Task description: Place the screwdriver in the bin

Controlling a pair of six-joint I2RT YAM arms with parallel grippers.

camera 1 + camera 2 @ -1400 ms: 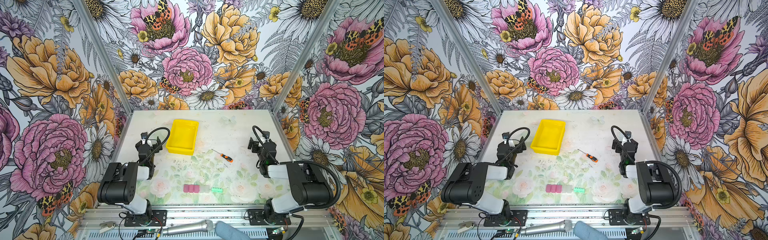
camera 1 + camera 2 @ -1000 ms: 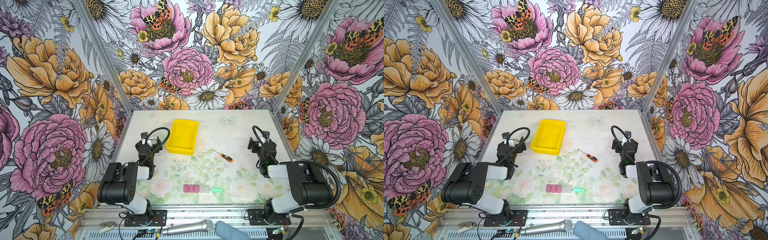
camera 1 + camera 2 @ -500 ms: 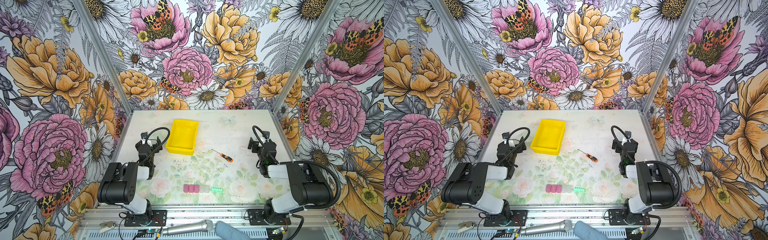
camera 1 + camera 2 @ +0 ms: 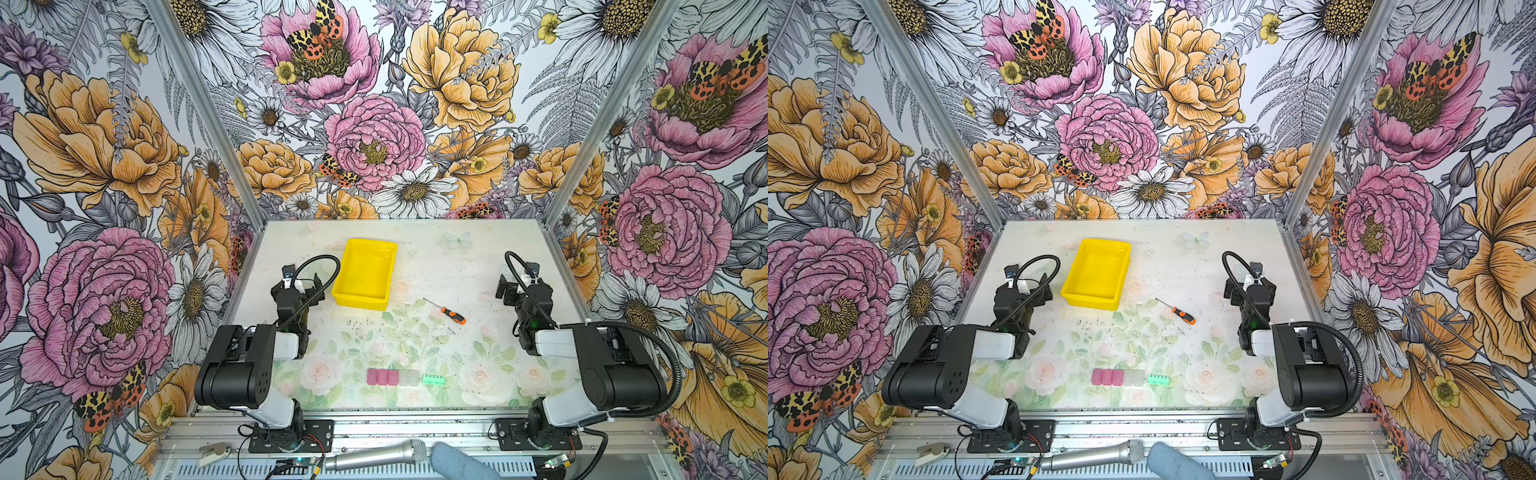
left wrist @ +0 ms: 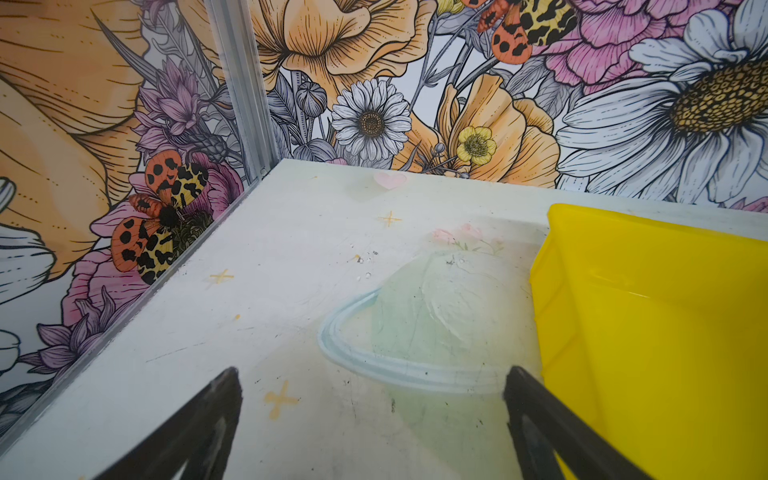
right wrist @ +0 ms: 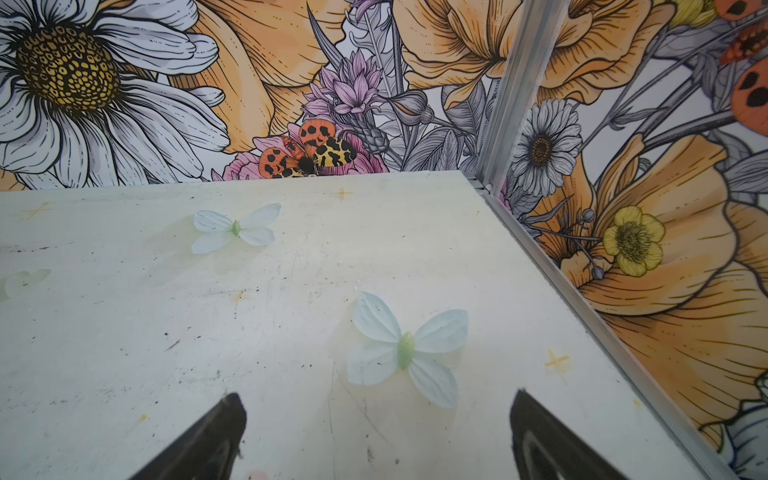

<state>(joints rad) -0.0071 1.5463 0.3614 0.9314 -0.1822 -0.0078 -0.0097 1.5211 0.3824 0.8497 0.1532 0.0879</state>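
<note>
1. Floral-walled tabletop (image 4: pixel 465 270) carries the yellow bin (image 4: pixel 361 300), empty inside.
2. Outside it, the screwdriver (image 4: pixel 451 313) lies flat near the bin's front right corner.
3. Both the left hand (image 5: pixel 372 374) and the right hand (image 6: pixel 377 395) gape wide, holding nothing; pickup and drop remain.

"What do the arms look like?"

"The left arm (image 4: pixel 245 374) and right arm (image 4: pixel 615 370) match. Both have chunky black housings with white shells at the joints, and each is bolted to a black base plate (image 4: pixel 291 436) trailing thin red and black wires."

"Any cables?"

"A black ribbed hose (image 4: pixel 320 257) arcs over each wrist. A thicker one (image 4: pixel 675 361) curls round the right arm."

"And the ends?"

"The left gripper (image 5: pixel 372 370) and right gripper (image 6: pixel 377 392) have black, tapering fingers (image 5: pixel 199 428)."
</note>
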